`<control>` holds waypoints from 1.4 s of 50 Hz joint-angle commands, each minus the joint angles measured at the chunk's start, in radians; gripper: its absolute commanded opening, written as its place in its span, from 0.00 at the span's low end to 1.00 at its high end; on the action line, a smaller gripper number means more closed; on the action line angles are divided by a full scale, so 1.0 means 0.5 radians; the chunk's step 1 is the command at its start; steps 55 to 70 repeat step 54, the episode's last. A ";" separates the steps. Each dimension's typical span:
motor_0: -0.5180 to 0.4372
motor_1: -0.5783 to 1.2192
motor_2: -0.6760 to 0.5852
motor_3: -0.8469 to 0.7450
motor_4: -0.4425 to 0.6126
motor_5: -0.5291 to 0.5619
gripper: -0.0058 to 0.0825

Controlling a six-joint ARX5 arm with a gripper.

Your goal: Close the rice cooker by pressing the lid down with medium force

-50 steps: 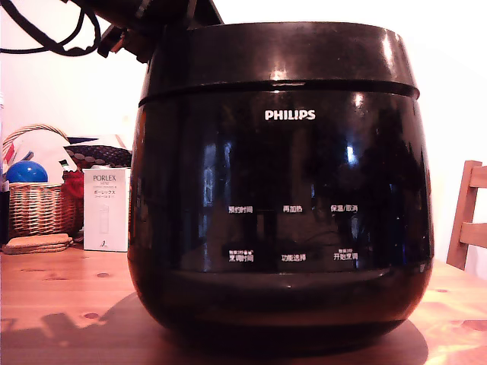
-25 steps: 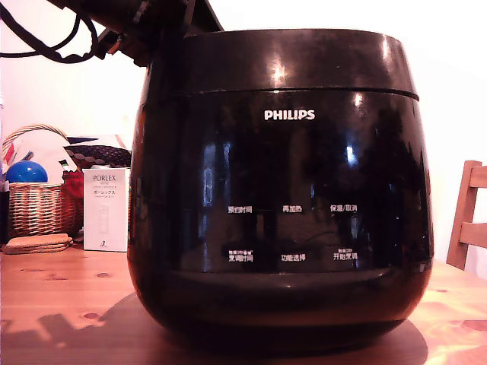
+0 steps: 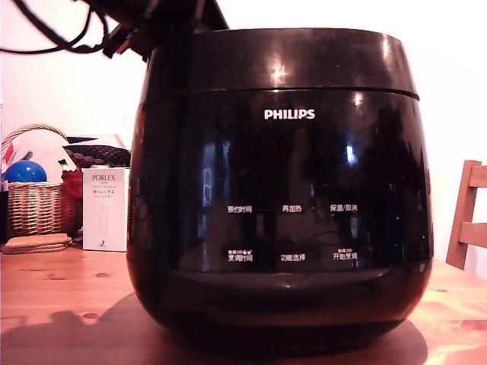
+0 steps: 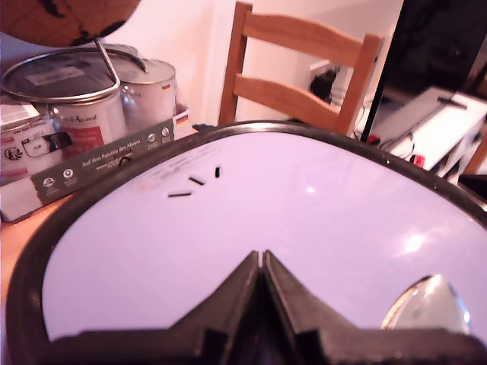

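Note:
The rice cooker (image 3: 289, 220), a big glossy black pot with a white PHILIPS logo, fills the exterior view. The lid (image 3: 281, 57) sits flat on the body with only a thin seam showing. In the wrist view the lid's top (image 4: 319, 220) is a wide, pale, reflecting surface with a dark rim. My gripper (image 4: 261, 258) is over it, its two black fingers pressed together with nothing between them. Whether the tips touch the lid I cannot tell. The arm and its cables (image 3: 160, 23) show above the cooker's upper corner at the exterior view's left.
The cooker stands on a wooden table (image 3: 61, 296). At the exterior view's left are a wicker basket (image 3: 38, 205) with a blue ball (image 3: 25, 171), a white PORLEX box (image 3: 105, 209) and cork mats (image 3: 34, 243). A wooden chair (image 3: 468, 220) stands at the right. Beyond the cooker, metal cans (image 4: 76, 99) show in the wrist view.
A second ago the lid sat slightly raised with a wider gap; it dropped flush onto the body. Since then the arm has shifted a little, and the cooker is still.

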 commanded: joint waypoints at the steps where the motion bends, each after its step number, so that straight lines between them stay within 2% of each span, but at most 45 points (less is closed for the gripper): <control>1: 0.034 0.062 -0.011 -0.066 -0.002 0.029 0.04; 2: 0.044 0.054 0.006 -0.067 -0.004 0.029 0.04; 3: 0.056 0.049 0.026 -0.067 -0.010 0.126 0.04; 17: 0.348 -0.076 0.245 -0.120 -0.082 0.320 0.04; 30: 0.680 -0.230 0.280 -0.157 -0.322 0.549 0.04; 43: 0.983 -0.327 0.280 -0.265 -0.479 0.573 0.04; 53: 1.071 -0.349 0.280 -0.336 -0.485 0.571 0.04; 70: 1.073 -0.349 0.280 -0.337 -0.485 0.571 0.04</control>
